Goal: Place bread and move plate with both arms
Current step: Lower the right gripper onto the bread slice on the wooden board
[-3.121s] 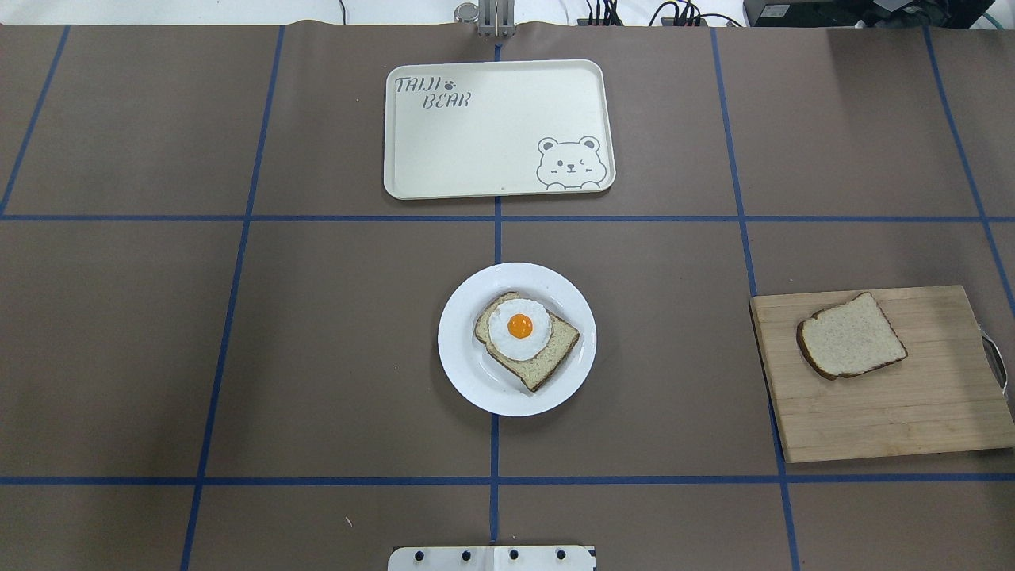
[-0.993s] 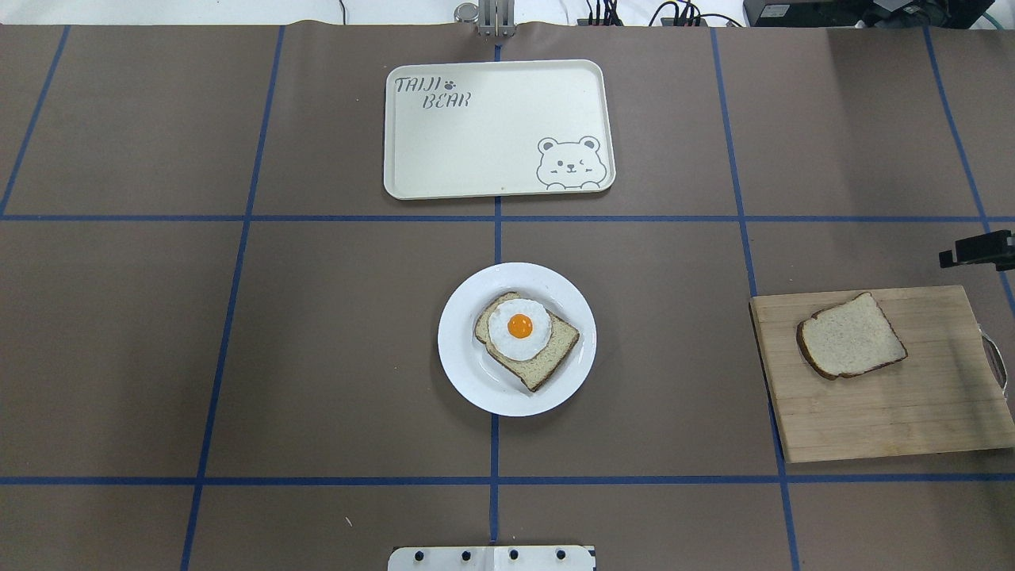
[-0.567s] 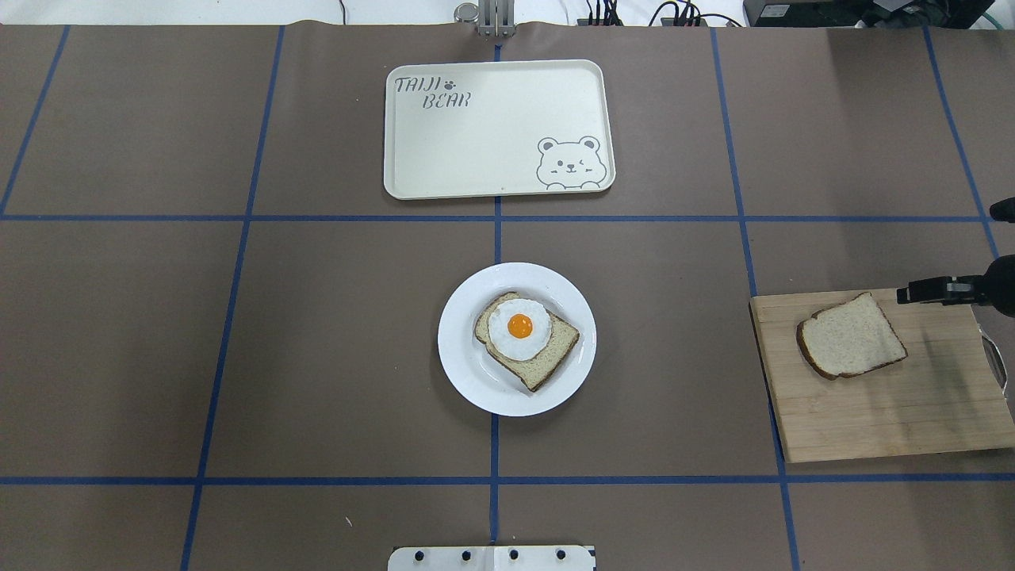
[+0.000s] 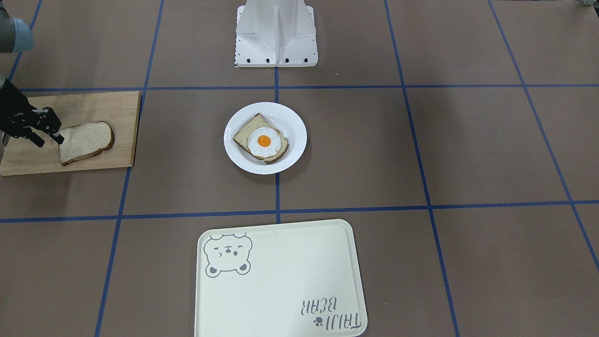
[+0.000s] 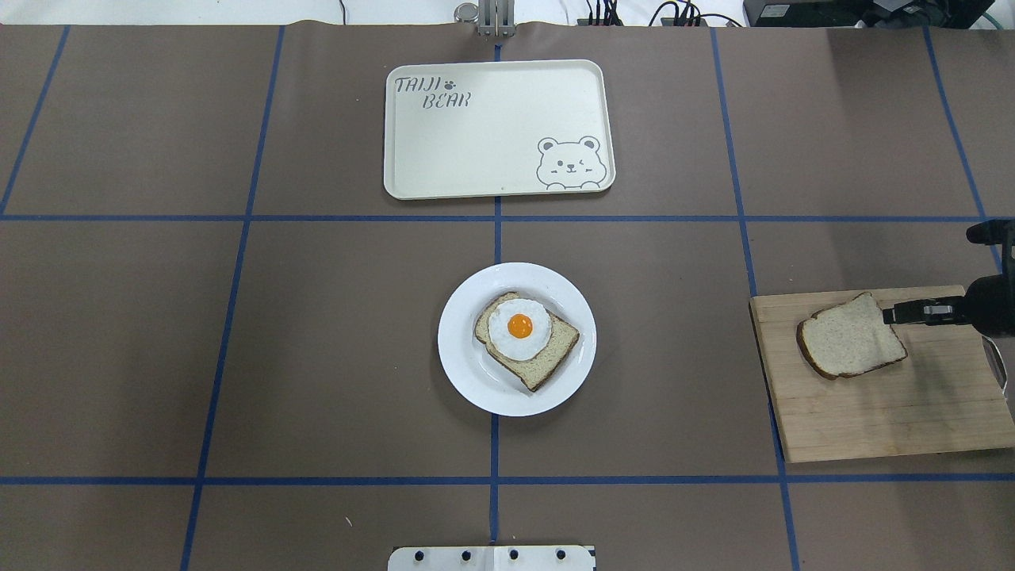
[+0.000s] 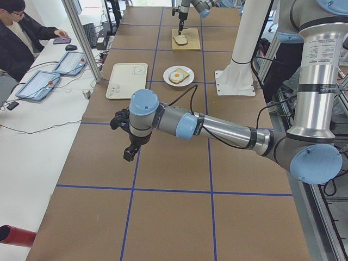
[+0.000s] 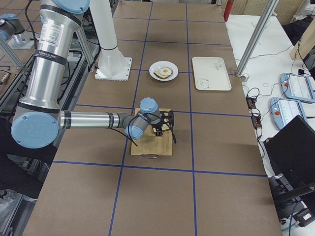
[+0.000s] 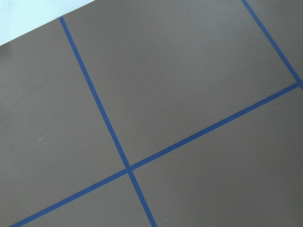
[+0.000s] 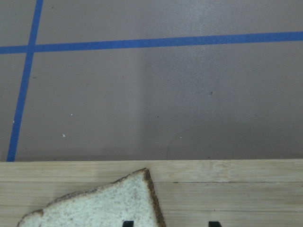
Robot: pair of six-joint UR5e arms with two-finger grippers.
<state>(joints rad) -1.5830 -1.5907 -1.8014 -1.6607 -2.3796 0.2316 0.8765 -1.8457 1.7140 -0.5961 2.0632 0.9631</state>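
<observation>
You're on step one, the bread pick, and there's no grip yet. The plain speckled sandwich-bread slice (image 5: 851,335) with its dark crust lies flat on the bamboo cutting board (image 5: 872,420). That's at the robot's right end of the brown table (image 5: 317,357), well apart from the round glossy white plate (image 5: 464,373) in the middle. The right black two-finger gripper (image 9: 170,223) hangs at the slice's outer corner, jaws parted and holding nothing. In the wrist view one fingertip is over the crust edge and the other over bare board; I can't tell if either touches. My read on the next move: go lower, straddle the edge and close gently. The slice looks thin and soft, so it may crumple or slide. The left black gripper (image 6: 128,155) hovers over bare table at the robot's left end, and I can't tell how far open it is. Containers: the plate holds a bread slice topped with a fried egg (image 5: 519,327), so the plain slice likely goes on top. The cream rectangular tray with a bear drawing (image 5: 476,143) has nothing in it and is probably the plate's destination.
</observation>
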